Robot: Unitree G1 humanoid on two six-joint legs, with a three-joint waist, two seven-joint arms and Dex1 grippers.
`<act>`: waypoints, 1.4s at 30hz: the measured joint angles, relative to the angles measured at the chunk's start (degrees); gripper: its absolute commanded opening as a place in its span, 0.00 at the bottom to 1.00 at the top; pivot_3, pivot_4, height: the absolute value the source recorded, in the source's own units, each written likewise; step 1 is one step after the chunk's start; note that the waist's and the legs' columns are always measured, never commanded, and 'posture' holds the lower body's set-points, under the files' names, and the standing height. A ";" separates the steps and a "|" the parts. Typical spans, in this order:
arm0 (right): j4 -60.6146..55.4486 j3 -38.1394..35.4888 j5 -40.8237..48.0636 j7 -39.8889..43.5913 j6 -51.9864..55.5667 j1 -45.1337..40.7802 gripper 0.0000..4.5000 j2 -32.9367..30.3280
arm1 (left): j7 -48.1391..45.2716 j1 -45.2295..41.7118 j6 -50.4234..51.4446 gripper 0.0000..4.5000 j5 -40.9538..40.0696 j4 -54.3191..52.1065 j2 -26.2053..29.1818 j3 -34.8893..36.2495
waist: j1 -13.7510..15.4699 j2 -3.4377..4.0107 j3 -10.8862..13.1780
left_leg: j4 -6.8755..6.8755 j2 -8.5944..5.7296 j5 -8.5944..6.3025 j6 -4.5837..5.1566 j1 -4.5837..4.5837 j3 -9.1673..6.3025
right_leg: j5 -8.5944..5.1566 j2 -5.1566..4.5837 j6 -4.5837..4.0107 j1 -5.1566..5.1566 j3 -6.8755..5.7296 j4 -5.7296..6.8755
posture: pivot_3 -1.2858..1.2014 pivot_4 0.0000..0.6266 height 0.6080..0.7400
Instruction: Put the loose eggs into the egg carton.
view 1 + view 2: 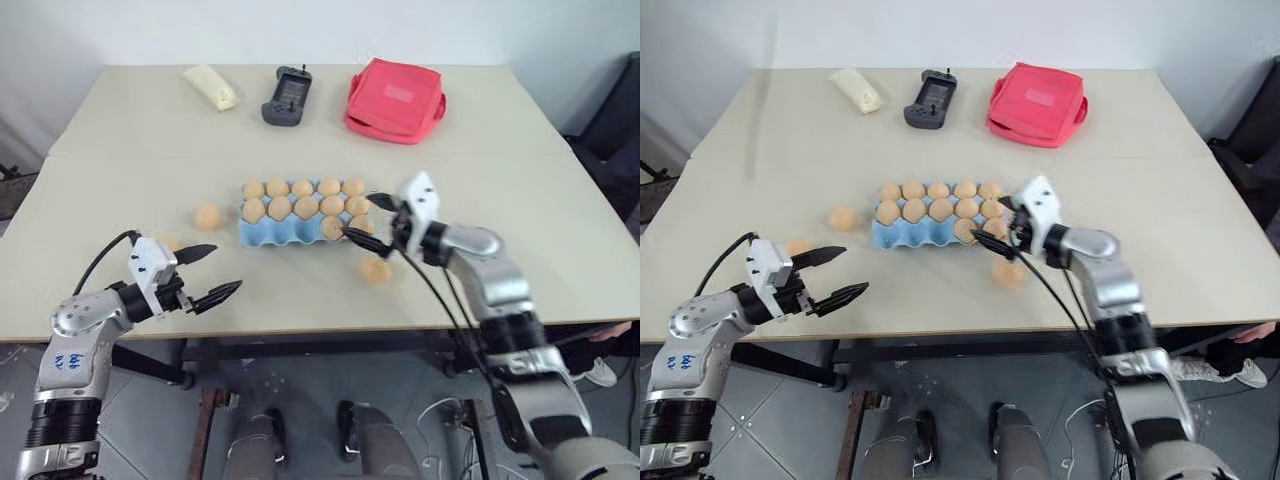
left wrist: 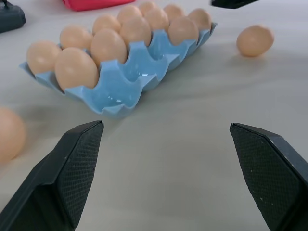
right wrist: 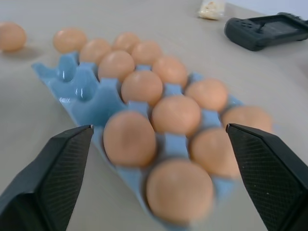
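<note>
The light blue egg carton lies mid-table, its two far rows full of tan eggs and its near row holding eggs only at the right end. My right gripper hovers open at that right end, a finger to each side of the filled cups, holding nothing. One loose egg lies on the table just below it. Another loose egg rests left of the carton, and a third is half hidden behind my left gripper, which stands open and empty near the front left edge.
At the back of the table sit a red pouch, a black handheld device and a pale packet. The table's front edge runs beneath both arms. Several near-row cups of the carton are empty.
</note>
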 measured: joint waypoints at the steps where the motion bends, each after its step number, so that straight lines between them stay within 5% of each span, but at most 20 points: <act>1: -1.42 -0.95 0.66 1.19 -1.43 2.27 1.00 -1.27 | -0.02 -0.96 -0.01 1.00 0.07 -0.04 -0.27 -0.71 | 0.14 0.00 0.00 | 0.00 0.00 0.00 0.00 0.04 0.00 | 0.00 0.02 0.00 0.03 -0.01 -0.01 | 0.52 0.24 1.00; 7: -2.10 -8.25 6.36 10.04 -7.18 15.68 1.00 -9.01 | -1.20 -4.58 -0.07 1.00 0.69 0.44 -1.61 -4.86 | 0.40 0.00 0.00 | 0.12 0.00 0.00 0.01 0.10 -0.01 | 0.03 0.08 0.07 0.14 -0.46 -0.04 | 0.52 0.24 1.00; 17: 4.24 -12.07 7.37 12.44 -11.30 18.70 1.00 -11.68 | -3.26 -6.97 -0.87 1.00 1.59 2.95 -2.54 -7.86 | 0.11 0.01 0.01 | 0.82 0.16 -0.03 0.07 0.05 -0.12 | 0.00 0.24 -0.23 0.29 -0.50 -0.01 | 0.52 0.24 1.00; 24: -2.76 -5.94 10.24 15.81 -5.81 14.63 1.00 -9.84 | -4.37 -7.59 -1.29 1.00 1.67 4.45 -1.36 -7.60 | 0.20 0.01 0.01 | 0.85 0.19 -0.04 0.08 0.04 -0.11 | 0.02 0.25 -0.37 0.27 -0.47 -0.09 | 0.52 0.24 1.00; 32: 7.82 1.96 3.45 14.41 -9.78 6.17 1.00 -2.58 | -4.41 -5.87 -1.25 1.00 1.59 5.23 -0.58 -5.62 | 0.21 0.01 0.00 | 0.61 0.23 -0.06 0.10 -0.04 -0.02 | 0.08 0.21 -0.33 0.20 -0.46 -0.26 | 0.52 0.24 1.00; 36: 13.60 3.22 0.97 14.64 -15.28 5.39 0.80 0.80 | -3.57 -4.37 -0.87 1.00 1.52 3.69 -0.19 -4.76 | 0.33 0.01 0.00 | 0.44 0.24 -0.09 0.02 -0.05 -0.04 | 0.21 0.12 -0.10 0.15 -0.45 -0.22 | 0.52 0.24 1.00; 42: 12.28 3.23 1.89 17.26 -16.48 5.27 0.37 2.29 | -2.36 -1.68 0.29 1.00 1.39 1.23 0.79 -2.63 | 0.00 0.02 0.00 | 0.44 0.27 -0.10 0.01 0.04 -0.02 | 0.21 0.15 -0.10 0.14 -0.49 -0.08 | 0.52 0.24 1.00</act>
